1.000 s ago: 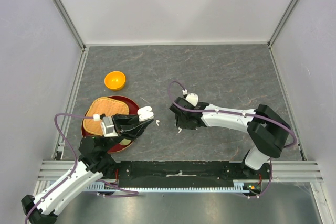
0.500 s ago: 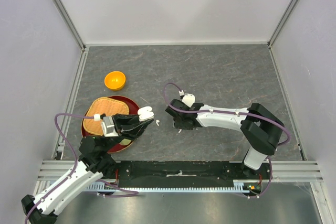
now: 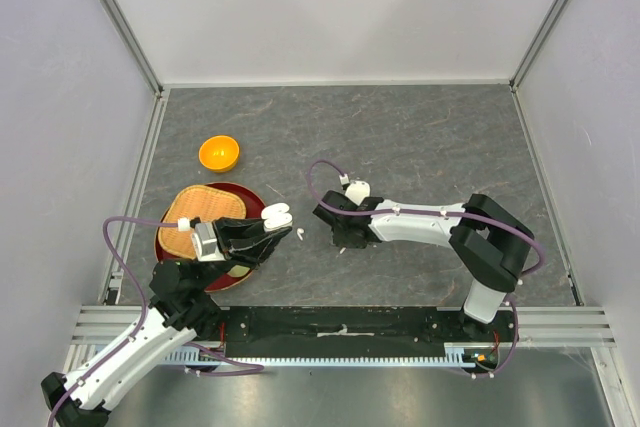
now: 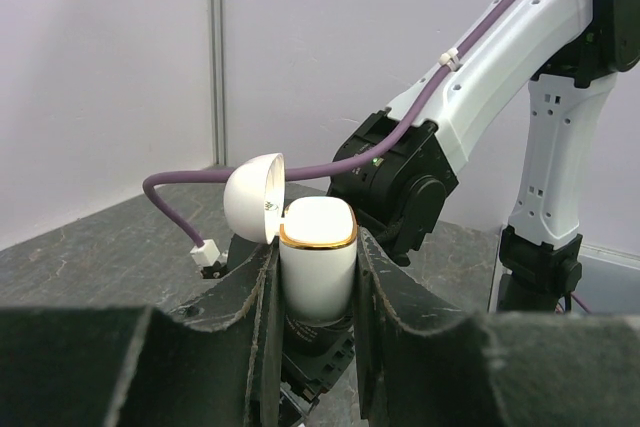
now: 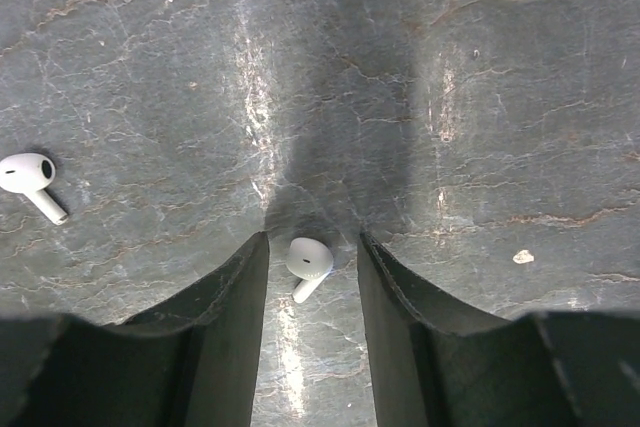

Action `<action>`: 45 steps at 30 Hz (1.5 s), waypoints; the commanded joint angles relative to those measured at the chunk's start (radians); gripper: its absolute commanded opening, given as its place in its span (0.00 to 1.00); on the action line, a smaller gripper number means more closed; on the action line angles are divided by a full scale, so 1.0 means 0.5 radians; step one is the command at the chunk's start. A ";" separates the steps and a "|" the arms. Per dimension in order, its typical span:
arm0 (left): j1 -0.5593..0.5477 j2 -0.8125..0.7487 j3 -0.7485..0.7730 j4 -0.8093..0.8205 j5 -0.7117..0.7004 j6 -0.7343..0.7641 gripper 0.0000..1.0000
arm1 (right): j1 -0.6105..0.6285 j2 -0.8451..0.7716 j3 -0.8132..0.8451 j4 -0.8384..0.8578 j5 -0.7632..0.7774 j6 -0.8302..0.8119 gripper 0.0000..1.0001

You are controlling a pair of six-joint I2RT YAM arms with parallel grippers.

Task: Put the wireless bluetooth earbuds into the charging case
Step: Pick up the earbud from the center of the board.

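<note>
earbud sits inside parted right pincer; left pincer clamps the charging case.

Gloss on plastic, soft sheen on stone.
Smooth, glossy white plastic on earbuds and charging case, with shiny gold metallic rim; dark grey stone-look worktop, veined, faintly reflective; matt black right end effector; woven straw-like tray over glossy red lacquered plate; glossy orange bowl.
</note>
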 commanded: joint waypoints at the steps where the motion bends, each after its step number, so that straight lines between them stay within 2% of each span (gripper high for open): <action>1: -0.009 -0.026 -0.005 0.013 -0.046 0.082 0.02 | 0.019 0.025 0.066 -0.010 0.038 0.019 0.47; 31: -0.006 -0.044 -0.008 -0.014 -0.067 0.072 0.02 | 0.022 0.062 0.054 -0.010 0.004 0.010 0.38; 45: -0.006 -0.029 -0.008 -0.014 -0.064 0.054 0.02 | 0.022 0.053 0.044 -0.010 0.010 -0.005 0.25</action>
